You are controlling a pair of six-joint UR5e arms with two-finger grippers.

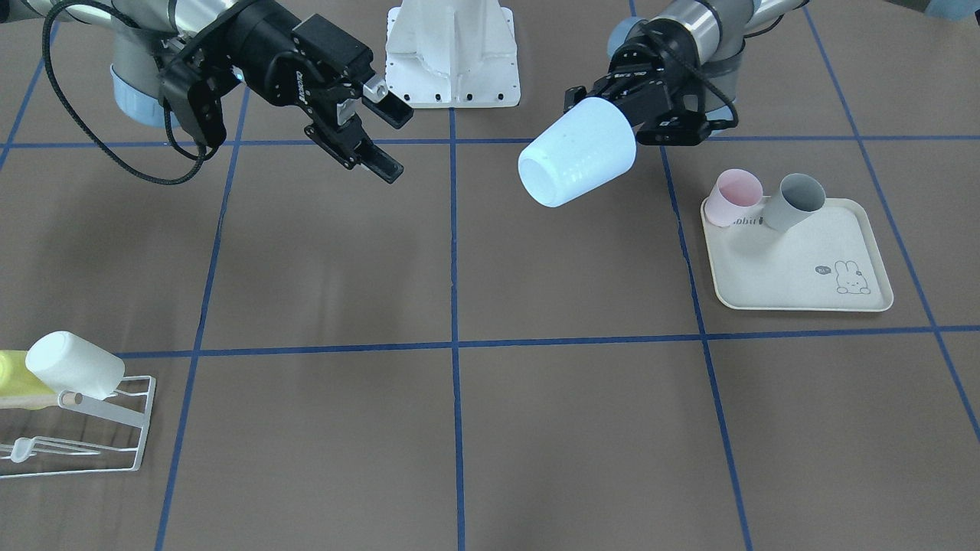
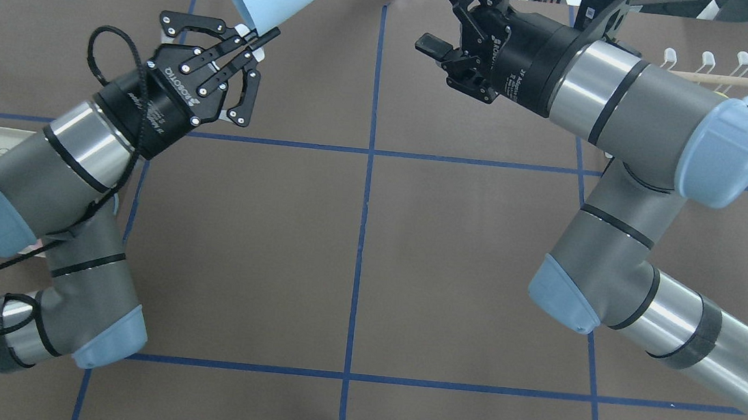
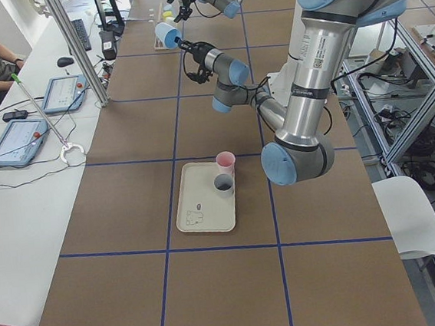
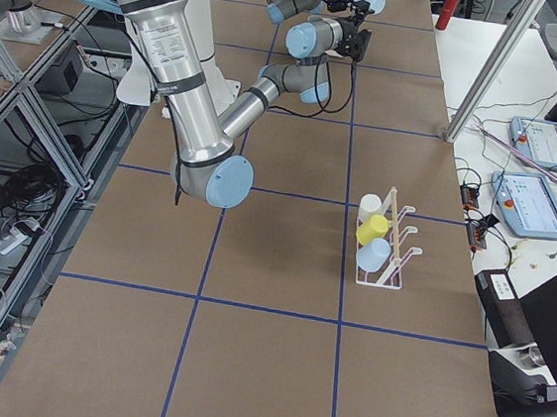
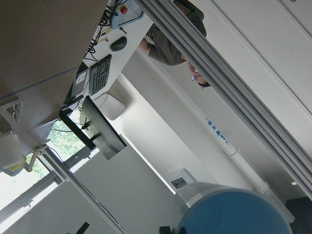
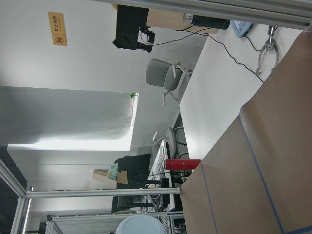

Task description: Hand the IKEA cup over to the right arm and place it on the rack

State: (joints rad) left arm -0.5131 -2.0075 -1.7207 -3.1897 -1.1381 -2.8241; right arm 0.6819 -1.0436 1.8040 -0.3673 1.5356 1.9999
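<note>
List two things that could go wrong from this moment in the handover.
1. The left gripper pinches the blue cup only near its rim, tilted in the air; a nudge from the open right gripper might knock it loose.
2. The rack already carries three cups, so placing another could bump them.

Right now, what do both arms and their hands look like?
Left arm and right arm: silver and grey tubes, light-blue joint caps, looping black cables. The right hand is bulky and black with white lettering; the left hand is slimmer, black, open-linked, also white-lettered.
</note>
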